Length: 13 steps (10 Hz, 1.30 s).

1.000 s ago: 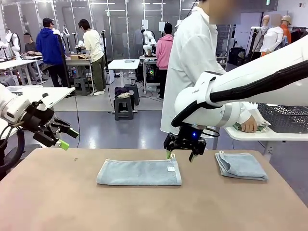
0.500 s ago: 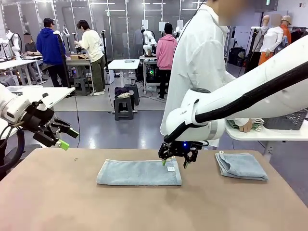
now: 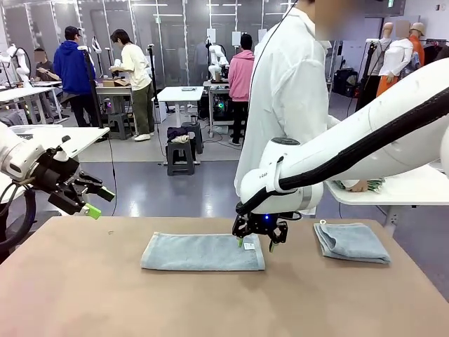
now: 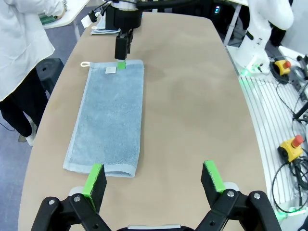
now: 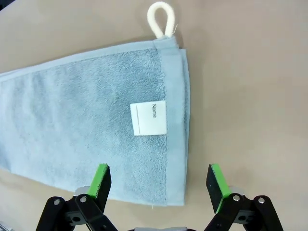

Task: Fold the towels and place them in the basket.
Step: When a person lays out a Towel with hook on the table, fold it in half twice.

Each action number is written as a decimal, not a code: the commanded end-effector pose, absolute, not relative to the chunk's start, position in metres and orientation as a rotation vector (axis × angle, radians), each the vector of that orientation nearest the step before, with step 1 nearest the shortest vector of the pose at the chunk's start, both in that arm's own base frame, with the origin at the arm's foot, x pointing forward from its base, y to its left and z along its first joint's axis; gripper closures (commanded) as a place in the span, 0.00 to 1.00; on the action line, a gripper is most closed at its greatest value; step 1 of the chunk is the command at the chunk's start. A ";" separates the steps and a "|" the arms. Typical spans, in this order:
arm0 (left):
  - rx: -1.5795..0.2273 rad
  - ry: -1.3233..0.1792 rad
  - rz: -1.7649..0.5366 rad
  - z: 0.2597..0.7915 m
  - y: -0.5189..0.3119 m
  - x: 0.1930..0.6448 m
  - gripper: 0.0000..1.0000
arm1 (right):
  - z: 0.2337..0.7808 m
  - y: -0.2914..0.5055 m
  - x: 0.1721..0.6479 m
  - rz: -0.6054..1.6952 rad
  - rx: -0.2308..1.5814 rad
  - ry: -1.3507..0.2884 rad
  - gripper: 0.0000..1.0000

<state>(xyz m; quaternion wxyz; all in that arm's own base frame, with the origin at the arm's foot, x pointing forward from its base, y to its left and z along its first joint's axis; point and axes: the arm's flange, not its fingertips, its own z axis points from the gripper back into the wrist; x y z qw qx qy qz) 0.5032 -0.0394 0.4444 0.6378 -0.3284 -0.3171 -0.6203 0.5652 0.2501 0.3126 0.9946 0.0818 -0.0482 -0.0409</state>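
Half-folded towel (image 3: 203,251) flat at counter (image 3: 105,295) centre. Right gripper (image 3: 255,243), fingers apart, straddles its right hemmed end beside white name label (image 5: 148,118); cream loop (image 5: 160,18) at far corner. Second folded towel (image 3: 351,242) near right edge. Left gripper (image 3: 96,202) apart, above left edge.

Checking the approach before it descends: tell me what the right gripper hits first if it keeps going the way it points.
The open right gripper points down at the flat light blue-grey terry towel. It would likely meet that towel's hemmed short end first, one finger on the cloth, the other on the bare tan table beside it.
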 end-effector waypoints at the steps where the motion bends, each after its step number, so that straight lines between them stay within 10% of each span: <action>1: -0.748 -0.726 -1.418 0.445 -0.039 0.503 0.00 | 0.305 0.259 0.577 -0.123 0.134 -0.113 0.00; 4: -0.748 -0.726 -1.418 0.445 -0.039 0.503 0.00 | 0.297 0.260 0.583 -0.124 0.126 -0.117 0.00; 7: -0.748 -0.726 -1.418 0.445 -0.039 0.503 0.00 | 0.291 0.261 0.587 -0.133 0.113 -0.109 0.30; 11: -0.748 -0.726 -1.418 0.445 -0.039 0.503 0.00 | 0.289 0.262 0.588 -0.135 0.100 -0.114 0.30; 13: -0.748 -0.726 -1.418 0.445 -0.039 0.503 0.00 | 0.288 0.261 0.588 -0.131 0.092 -0.113 0.48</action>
